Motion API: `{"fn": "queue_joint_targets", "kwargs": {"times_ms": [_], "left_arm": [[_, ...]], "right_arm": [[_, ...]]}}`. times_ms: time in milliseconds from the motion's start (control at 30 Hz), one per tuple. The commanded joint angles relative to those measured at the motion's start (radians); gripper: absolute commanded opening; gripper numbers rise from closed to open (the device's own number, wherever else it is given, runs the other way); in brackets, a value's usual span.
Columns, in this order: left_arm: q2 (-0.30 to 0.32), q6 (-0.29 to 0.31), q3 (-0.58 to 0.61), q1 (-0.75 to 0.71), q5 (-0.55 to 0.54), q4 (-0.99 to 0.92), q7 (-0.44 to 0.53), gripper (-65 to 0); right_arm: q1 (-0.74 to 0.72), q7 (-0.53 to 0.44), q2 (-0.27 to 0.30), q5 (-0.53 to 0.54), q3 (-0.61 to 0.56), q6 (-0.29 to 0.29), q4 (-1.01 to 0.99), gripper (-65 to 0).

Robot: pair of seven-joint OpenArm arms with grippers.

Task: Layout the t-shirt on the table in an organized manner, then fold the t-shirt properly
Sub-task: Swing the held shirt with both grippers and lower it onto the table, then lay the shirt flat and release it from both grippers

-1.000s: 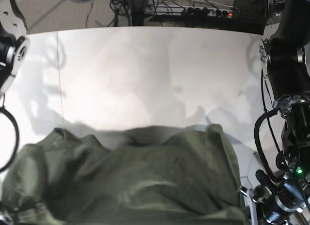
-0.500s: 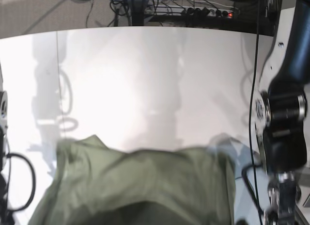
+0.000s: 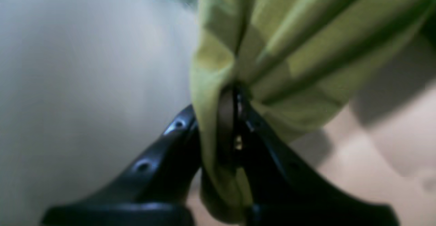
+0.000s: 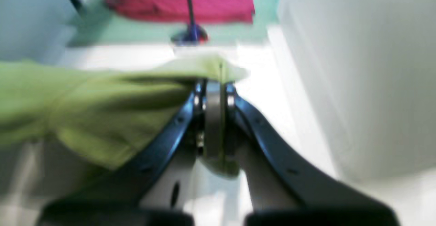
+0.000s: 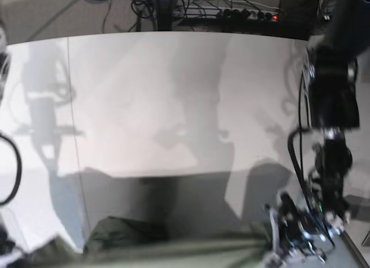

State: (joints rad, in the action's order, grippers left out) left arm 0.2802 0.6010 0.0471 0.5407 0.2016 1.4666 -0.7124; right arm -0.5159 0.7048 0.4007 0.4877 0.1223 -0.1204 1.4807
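Observation:
The olive-green t-shirt (image 5: 173, 248) shows in the base view only as a low strip along the bottom edge, over the near part of the white table (image 5: 173, 95). It throws a wide shadow on the tabletop. In the left wrist view my left gripper (image 3: 235, 93) is shut on a bunched edge of the t-shirt (image 3: 289, 32), which hangs in folds off it. In the right wrist view my right gripper (image 4: 213, 83) is shut on another edge of the t-shirt (image 4: 85, 100), which stretches away to the left. The collar and sleeves are hidden.
The left arm (image 5: 329, 106) stands over the table's right edge with looping cables. A thin dark seam (image 5: 72, 106) crosses the table on the left. Beyond the far edge lie a power strip (image 5: 248, 15) and cords. A red cloth (image 4: 180, 1) lies on the floor.
The t-shirt, spread over the near half of the table a second ago, has moved toward the near edge until only a strip shows. The left arm has shifted; both views are motion-blurred.

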Motion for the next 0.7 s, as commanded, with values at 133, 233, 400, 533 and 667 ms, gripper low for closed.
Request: {"fn": "queue_joint_targets", "kwargs": {"times_ms": [133, 233, 400, 533, 667], "left_arm": [[0.014, -0.025, -0.005, -0.120, 0.005, 0.076, 0.026, -65.0], [0.014, -0.025, -0.005, -0.192, 0.005, 0.084, 0.026, -65.0], [0.032, -0.020, -0.002, -0.275, 0.071, 0.084, 0.026, -65.0], [0.040, -0.020, 0.046, -0.325, 0.121, 0.075, 0.026, -65.0], [0.078, -0.020, 0.110, -0.379, 0.132, 0.075, 0.026, -65.0]], "right_arm": [[0.193, -0.020, -0.073, 0.012, 0.136, -0.009, 0.070, -65.0], [0.300, -0.020, -0.118, 0.012, 0.175, -0.009, 0.070, -65.0], [0.419, -0.018, -0.179, 0.012, 0.195, -0.009, 0.071, -65.0], [0.478, -0.018, -0.201, 0.012, 0.193, -0.009, 0.071, -65.0], [0.531, -0.018, -0.214, 0.012, 0.193, -0.009, 0.071, -65.0]]}}
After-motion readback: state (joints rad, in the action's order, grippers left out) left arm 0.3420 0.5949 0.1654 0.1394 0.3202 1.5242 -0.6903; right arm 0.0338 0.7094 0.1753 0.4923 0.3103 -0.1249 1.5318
